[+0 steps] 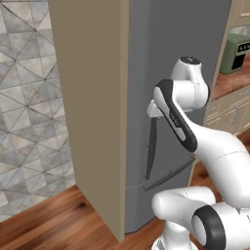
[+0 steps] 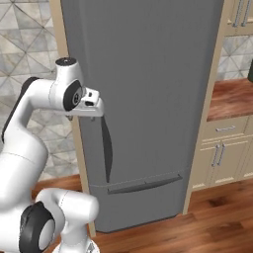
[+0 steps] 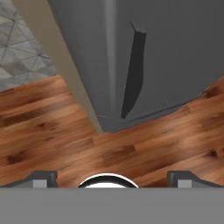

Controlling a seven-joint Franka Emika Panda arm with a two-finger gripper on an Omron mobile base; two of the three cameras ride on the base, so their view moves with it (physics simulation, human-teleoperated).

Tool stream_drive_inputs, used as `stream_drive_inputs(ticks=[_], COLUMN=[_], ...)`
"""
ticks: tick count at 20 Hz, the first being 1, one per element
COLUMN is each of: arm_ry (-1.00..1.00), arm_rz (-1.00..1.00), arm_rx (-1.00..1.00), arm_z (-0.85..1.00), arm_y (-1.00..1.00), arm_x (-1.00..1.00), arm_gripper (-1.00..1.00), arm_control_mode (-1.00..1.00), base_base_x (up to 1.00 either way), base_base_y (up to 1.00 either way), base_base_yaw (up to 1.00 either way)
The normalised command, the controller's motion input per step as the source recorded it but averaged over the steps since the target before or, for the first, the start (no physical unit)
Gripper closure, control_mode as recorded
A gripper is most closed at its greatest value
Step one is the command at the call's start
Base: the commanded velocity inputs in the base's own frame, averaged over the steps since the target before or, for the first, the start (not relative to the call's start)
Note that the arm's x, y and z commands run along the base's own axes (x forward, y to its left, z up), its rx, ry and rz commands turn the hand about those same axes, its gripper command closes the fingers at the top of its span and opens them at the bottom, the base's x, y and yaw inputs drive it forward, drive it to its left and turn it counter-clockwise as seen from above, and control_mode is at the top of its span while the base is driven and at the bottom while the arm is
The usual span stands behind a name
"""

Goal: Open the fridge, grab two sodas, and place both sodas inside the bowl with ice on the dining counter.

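The fridge point(image 2: 158, 89) stands shut, a tall matte grey front point(image 1: 166, 44) with a beige side frame point(image 1: 93, 97). Its dark curved door handle point(image 2: 106, 148) runs vertically down the left side of the door point(image 3: 135, 70). My gripper point(image 2: 89, 114) hangs close in front of the handle's top end point(image 1: 152, 111), pointing down. In the hand view the gripper point(image 3: 112, 177) is open, its fingertips point(image 3: 43, 177) far apart with nothing between them. The sodas, the bowl and the dining counter are out of view.
A second dark handle point(image 2: 146, 185) lies across the fridge's lower drawer. Right of the fridge is a wall counter point(image 2: 232, 99) with cream cabinets point(image 2: 222, 153) and a green appliance point(image 1: 237, 53). A tiled wall point(image 1: 29, 97) is at left, over wood floor point(image 3: 131, 148).
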Motion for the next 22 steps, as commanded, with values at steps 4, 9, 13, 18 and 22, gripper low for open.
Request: stream_drive_inputs(ticks=[4,9,13,18,22], arm_ry=[-0.26,-0.26,-0.18,-0.29,-0.36], arm_rz=[0.27,0.32,0.26,0.20,0.17], arm_rx=[0.14,0.15,0.10,0.13,0.15], arm_z=[-0.98,-0.68,-0.50,-0.42,-0.19], arm_y=[-0.48,-0.53,-0.14,0.00,-0.01], arm_x=[-0.28,-0.09,0.05,0.08,0.04], arm_gripper=[-1.00,-1.00,-1.00,-1.00,-1.00], arm_control_mode=[-1.00,-1.00,-1.00,-1.00,-1.00], base_base_x=[0.00,0.00,0.00,0.00,0.00], base_base_y=[0.00,0.00,0.00,0.00,0.00], base_base_yaw=[0.00,0.00,0.00,0.00,0.00])
